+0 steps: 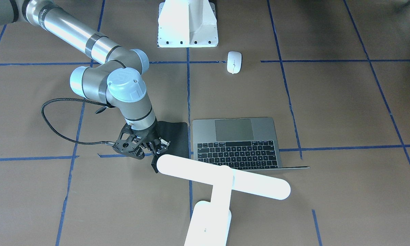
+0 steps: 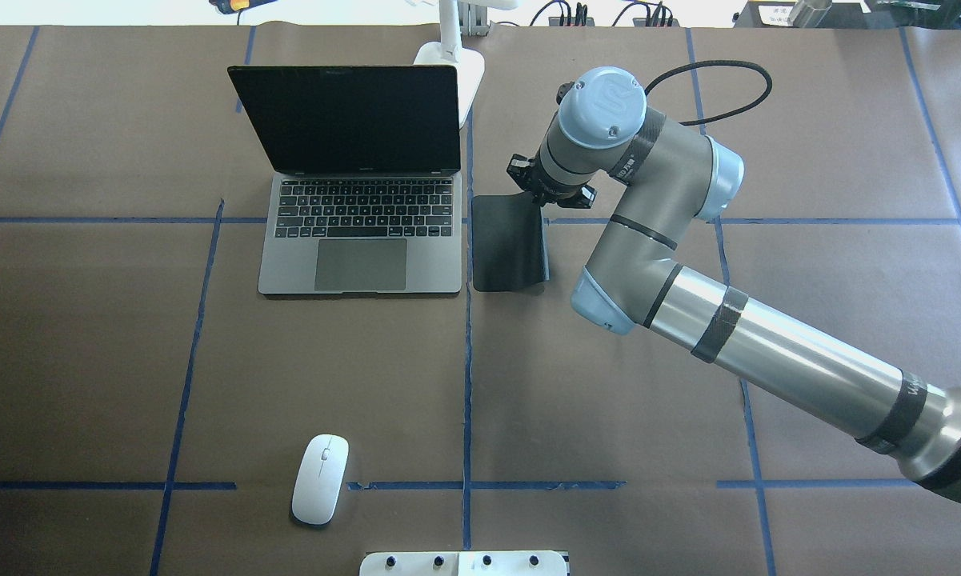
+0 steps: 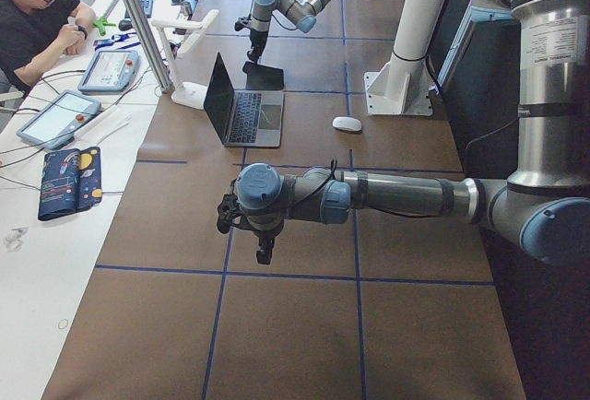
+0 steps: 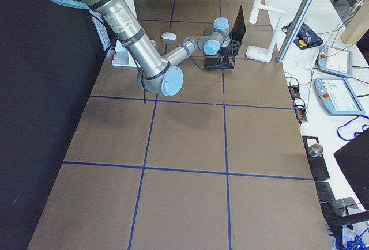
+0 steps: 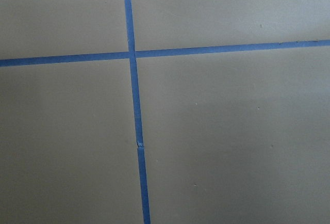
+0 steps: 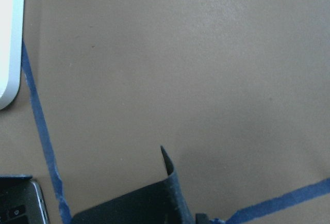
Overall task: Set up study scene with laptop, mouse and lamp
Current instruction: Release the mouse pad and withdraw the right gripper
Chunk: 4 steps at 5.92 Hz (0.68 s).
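Observation:
The open space-grey laptop [image 1: 237,141] [image 2: 360,240] sits at the table's far side, its screen facing the robot. The white mouse [image 1: 234,62] [image 2: 320,478] lies near the robot's base, apart from both arms. The white T-shaped lamp [image 1: 222,177] stands behind the laptop, and its base [image 2: 460,68] shows in the overhead view. My right gripper [image 1: 154,164] [image 2: 538,200] is shut on the far right edge of a black mat [image 2: 508,240], which it lifts and curls beside the laptop. My left gripper [image 3: 263,252] hovers over bare table far from all this; I cannot tell whether it is open.
The white bolted pedestal [image 1: 187,24] stands at the robot's side of the table. Blue tape lines [image 5: 135,131] cross the brown table cover. An operator [image 3: 37,4] sits at a side bench with tablets.

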{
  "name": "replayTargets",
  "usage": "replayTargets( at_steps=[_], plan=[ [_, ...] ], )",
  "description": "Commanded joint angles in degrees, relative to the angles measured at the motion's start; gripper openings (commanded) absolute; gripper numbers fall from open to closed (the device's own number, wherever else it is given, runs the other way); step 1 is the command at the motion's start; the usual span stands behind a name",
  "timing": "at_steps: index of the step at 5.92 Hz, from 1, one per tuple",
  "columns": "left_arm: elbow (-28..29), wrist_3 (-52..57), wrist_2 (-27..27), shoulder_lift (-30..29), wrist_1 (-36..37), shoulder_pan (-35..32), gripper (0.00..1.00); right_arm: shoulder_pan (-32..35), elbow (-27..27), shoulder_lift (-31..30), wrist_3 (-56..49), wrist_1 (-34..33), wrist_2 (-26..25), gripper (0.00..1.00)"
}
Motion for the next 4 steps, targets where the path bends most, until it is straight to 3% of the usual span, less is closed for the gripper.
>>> replayTargets(
  at_steps=[1,2,3,4],
  plan=[
    [-1.1,-0.4,0.0,-0.7,-3.5,0.2,1.00,3.8,0.4,-1.0,-7.7,-0.8,6.3,1.00],
    [-1.4,-0.3,-0.2,-0.7,-6.8,0.3,1.00,7.0,3.1,-5.1,-14.0,-1.3,11.4,1.00],
    [-1.0,-0.4,-2.7,-0.5,-13.8,2.1,1.00,9.2,8.0,-9.1,-24.1,-7.1,12.4,1.00],
    [-2.3,-1.6,-2.6,-1.1,-17.1,9.4,1.00,11.6,13.5,-11.7,-33.8,-15.8,12.4,1.00]
  ],
)
